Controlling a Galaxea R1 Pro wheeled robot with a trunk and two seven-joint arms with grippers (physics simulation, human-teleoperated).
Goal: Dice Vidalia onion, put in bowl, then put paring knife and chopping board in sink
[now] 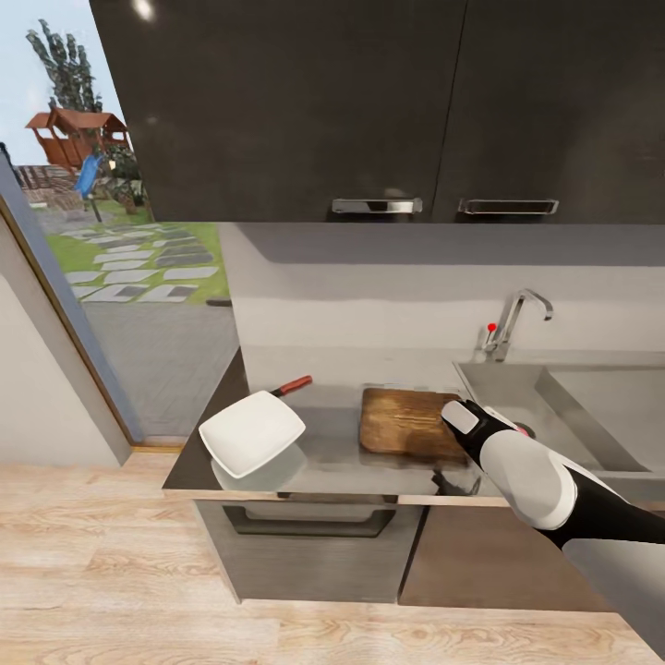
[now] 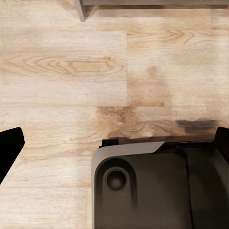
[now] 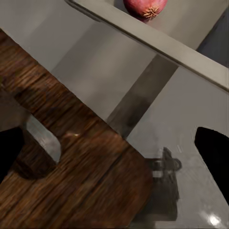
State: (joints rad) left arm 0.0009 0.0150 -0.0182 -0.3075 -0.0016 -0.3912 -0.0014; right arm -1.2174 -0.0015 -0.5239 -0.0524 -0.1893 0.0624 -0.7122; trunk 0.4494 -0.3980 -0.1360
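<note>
The dark wooden chopping board point(image 1: 403, 422) lies on the grey countertop point(image 1: 332, 462), left of the sink point(image 1: 563, 406). My right arm point(image 1: 517, 466) reaches over the board's right end. The right gripper point(image 3: 112, 152) hangs open above the board's corner point(image 3: 81, 181) and the counter, holding nothing. Past the sink's rim point(image 3: 157, 43) lies the reddish Vidalia onion point(image 3: 145, 6). The white bowl point(image 1: 251, 432) sits at the counter's left end, with the paring knife point(image 1: 293, 385) just behind it. The left gripper point(image 2: 114, 143) is open over the wooden floor.
A chrome tap point(image 1: 513, 323) with a red knob point(image 1: 490, 327) stands behind the sink. Dark wall cabinets point(image 1: 369, 102) hang above the counter. A glass door point(image 1: 111, 231) to the garden is at the left. My own base point(image 2: 152, 191) is below the left gripper.
</note>
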